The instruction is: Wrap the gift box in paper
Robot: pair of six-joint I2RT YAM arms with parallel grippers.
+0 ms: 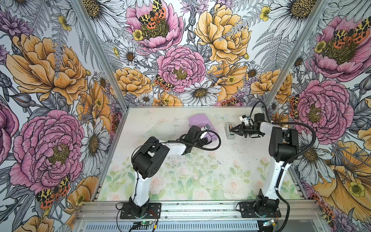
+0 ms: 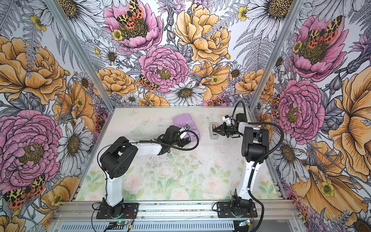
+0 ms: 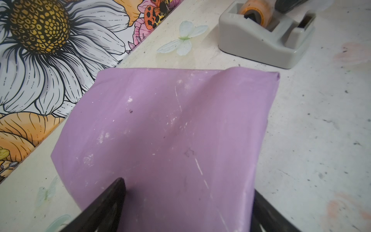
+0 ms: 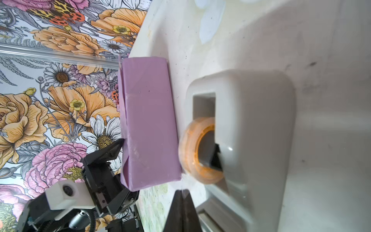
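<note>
Floral-printed walls point(image 1: 50, 80) on three sides: outsized peonies, daisies, moths; metal posts at the corners. Pale bench point(image 1: 200, 160) with faded rose print, scuffed and speckled.

Gift box point(image 3: 170, 130): far middle of bench, close to back wall, wholly covered by paper point(image 1: 197, 120), lilac, creased, with a loose flap along the top face.

Progress: folding judged largely done; taping of the seam apparently left; far end fold not checkable.

Left claw point(image 3: 188, 186): spread wide, one fingertip point(image 3: 118, 186) resting on the paper, presumably pinning the flap.

Right claw point(image 1: 230, 131): closed tight at grey tape dispenser point(image 3: 267, 40), near the parcel, not touching it. Orange tape roll point(image 4: 200, 150) seated; any strip between the tips not discernible.
</note>
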